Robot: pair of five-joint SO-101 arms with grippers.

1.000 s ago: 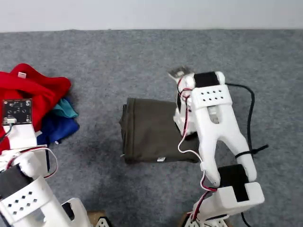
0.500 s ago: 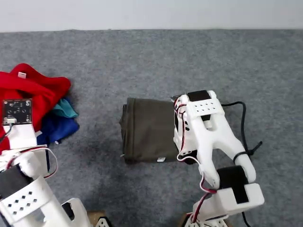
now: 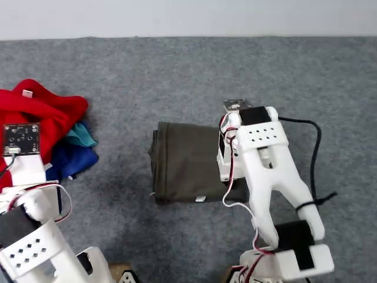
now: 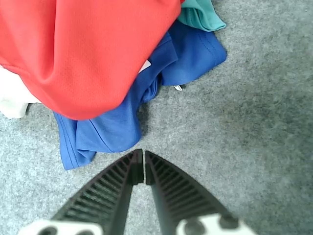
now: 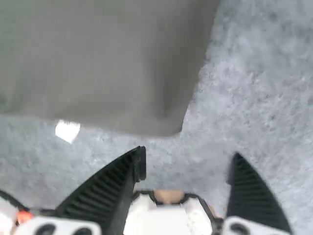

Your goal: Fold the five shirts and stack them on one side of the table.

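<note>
The right gripper (image 5: 188, 167) hangs open over the grey carpet (image 5: 259, 98), with a corner of the folded olive shirt (image 5: 98, 63) just ahead of it. The left gripper (image 4: 144, 167) is closed on nothing; beyond it lie the blue shirt (image 4: 112, 122), then the red shirt (image 4: 83, 49).

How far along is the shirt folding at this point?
Done: one olive shirt lies folded mid-table. In hand: nothing; the right end effector is open beside its corner, the left end effector shut and empty. Left: red shirt, blue shirt, teal shirt and white shirt heaped unfolded; no stack yet.
</note>
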